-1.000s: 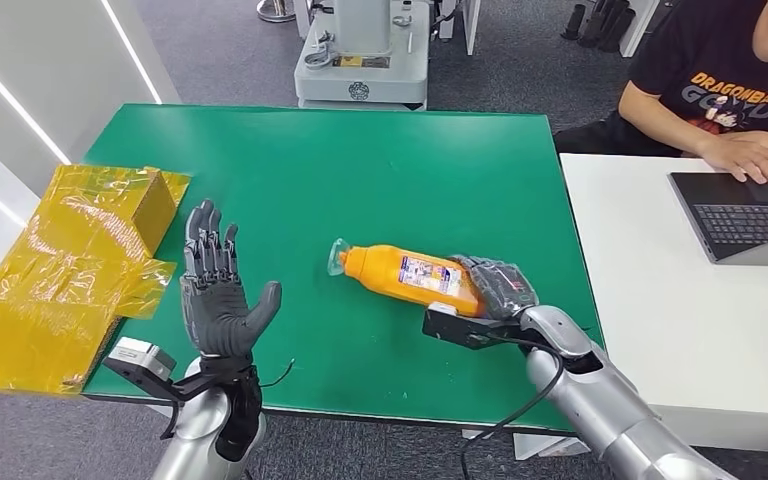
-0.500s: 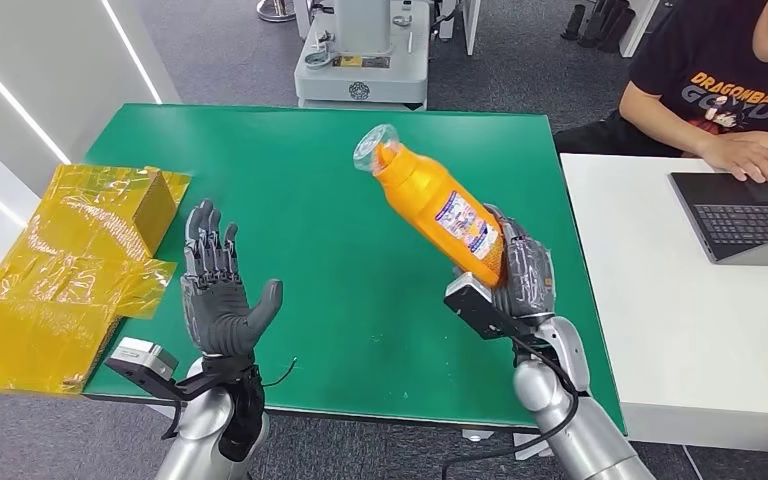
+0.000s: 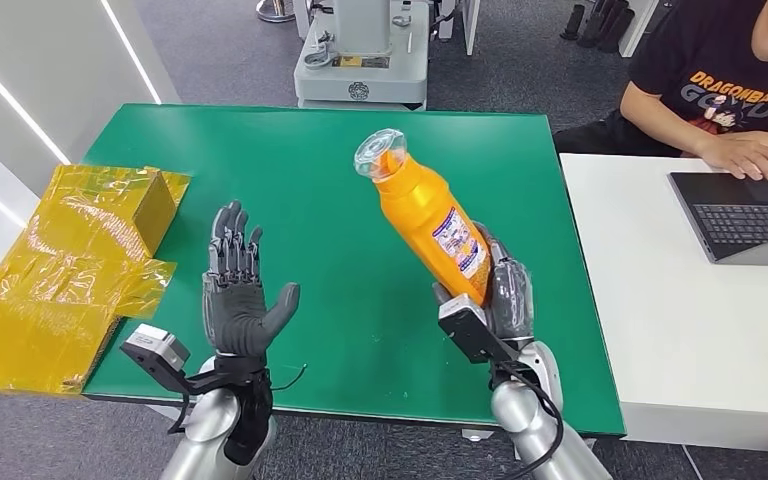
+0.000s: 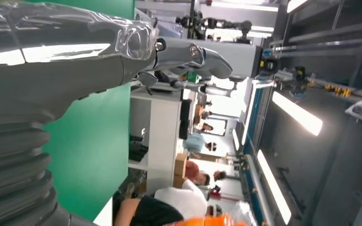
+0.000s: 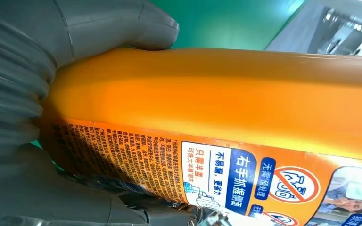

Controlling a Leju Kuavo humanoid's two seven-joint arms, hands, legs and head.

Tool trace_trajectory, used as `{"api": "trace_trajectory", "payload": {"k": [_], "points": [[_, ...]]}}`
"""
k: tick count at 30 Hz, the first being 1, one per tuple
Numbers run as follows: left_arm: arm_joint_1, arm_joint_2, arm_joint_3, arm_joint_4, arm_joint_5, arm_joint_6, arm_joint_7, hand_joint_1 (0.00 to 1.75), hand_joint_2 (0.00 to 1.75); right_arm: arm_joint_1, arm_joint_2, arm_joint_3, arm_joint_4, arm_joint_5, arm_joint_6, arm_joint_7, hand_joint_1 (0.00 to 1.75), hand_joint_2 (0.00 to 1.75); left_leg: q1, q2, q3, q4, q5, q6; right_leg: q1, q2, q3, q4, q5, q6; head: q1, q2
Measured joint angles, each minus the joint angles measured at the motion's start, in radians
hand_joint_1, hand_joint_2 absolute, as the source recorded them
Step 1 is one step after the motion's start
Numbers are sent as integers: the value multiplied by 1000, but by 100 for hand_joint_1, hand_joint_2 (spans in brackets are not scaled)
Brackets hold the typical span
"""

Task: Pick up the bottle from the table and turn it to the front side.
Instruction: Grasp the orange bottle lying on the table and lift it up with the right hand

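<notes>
Gripping the orange bottle [image 3: 430, 218] by its lower end, my right hand [image 3: 500, 295] has it lifted off the green table [image 3: 340, 190], tilted with the clear cap leaning up and away toward the far left. Its printed label faces me in the head view, and in the right wrist view the label text runs along the bottle [image 5: 226, 122] close to the lens, with the thick grey thumb [image 5: 118, 23] pressed against its orange side.

My left hand [image 3: 240, 290] is raised over the near left part of the table, palm turned toward the bottle, fingers extended close together and holding nothing. From the left wrist view I see the left hand [image 4: 122, 52] against the room beyond.

Off the table's left edge lies a box wrapped in yellow tape. At a white desk [image 3: 680, 310] to the right, a person [image 3: 730, 80] in a black shirt rests a hand by a laptop [image 3: 740, 215].
</notes>
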Motion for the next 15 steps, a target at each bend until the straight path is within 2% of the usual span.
{"api": "trace_trajectory", "payload": {"k": [4, 9, 15], "points": [[0, 1, -5, 0, 9, -16, 3, 0, 175, -2, 12, 24, 6, -6, 40, 2, 175, 175, 0, 0, 0, 0, 0, 0, 0, 0, 0, 0, 0, 0, 0, 0], [-2, 1, -13, 0, 6, -36, 12, 0, 175, -27, 38, 78, 32, 31, 158, 40, 175, 175, 0, 0, 0, 0, 0, 0, 0, 0, 0, 0, 0, 0, 0, 0], [-22, 1, -20, 13, -39, 6, 19, 0, 175, -54, 57, 126, 59, 76, 256, 66, 175, 175, 0, 0, 0, 0, 0, 0, 0, 0, 0, 0, 0, 0, 0, 0]]}}
